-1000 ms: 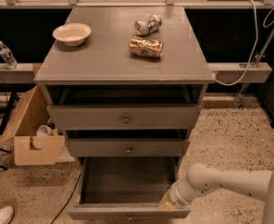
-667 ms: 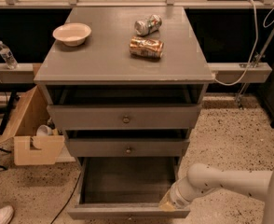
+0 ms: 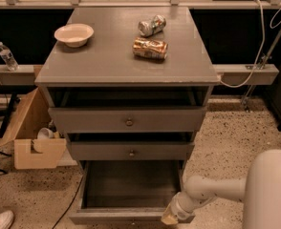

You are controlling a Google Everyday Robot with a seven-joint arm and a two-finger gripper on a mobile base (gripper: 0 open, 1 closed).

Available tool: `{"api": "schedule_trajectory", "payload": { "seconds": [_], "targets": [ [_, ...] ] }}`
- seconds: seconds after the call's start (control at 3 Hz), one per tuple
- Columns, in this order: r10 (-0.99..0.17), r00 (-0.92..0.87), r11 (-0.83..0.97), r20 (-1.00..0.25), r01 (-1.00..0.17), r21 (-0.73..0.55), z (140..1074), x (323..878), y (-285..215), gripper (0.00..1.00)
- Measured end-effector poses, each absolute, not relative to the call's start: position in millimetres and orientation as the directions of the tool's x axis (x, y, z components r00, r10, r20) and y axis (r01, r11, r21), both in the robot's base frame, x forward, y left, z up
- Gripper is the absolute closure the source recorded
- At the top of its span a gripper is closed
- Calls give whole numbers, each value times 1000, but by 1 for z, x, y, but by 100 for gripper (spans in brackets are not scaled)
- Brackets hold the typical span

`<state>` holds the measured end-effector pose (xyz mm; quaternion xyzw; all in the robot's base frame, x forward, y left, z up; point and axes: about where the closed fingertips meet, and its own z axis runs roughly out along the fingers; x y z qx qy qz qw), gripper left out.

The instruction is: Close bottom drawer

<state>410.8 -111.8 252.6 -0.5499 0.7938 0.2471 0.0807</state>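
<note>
The bottom drawer (image 3: 131, 187) stands pulled out; the end effector (image 3: 171, 217) sits at its front right corner, seemingly touching, its grip impossible to tell.

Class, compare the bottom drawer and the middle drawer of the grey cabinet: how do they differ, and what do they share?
1. The bottom drawer is pulled far out, its dark inside exposed; the middle drawer is nearly in, showing only a narrow gap.
2. The end effector sits at the bottom drawer's front right corner; nothing touches the middle drawer.
Shared: both are grey, with slim fronts.
</note>
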Motion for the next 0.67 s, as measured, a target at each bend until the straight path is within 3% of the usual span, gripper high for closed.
{"api": "schedule_trajectory", "payload": {
  "seconds": [0.67],
  "targets": [
    [-851,-348,246,-392,-926,287,174,393,-106,100]
  ]
}}
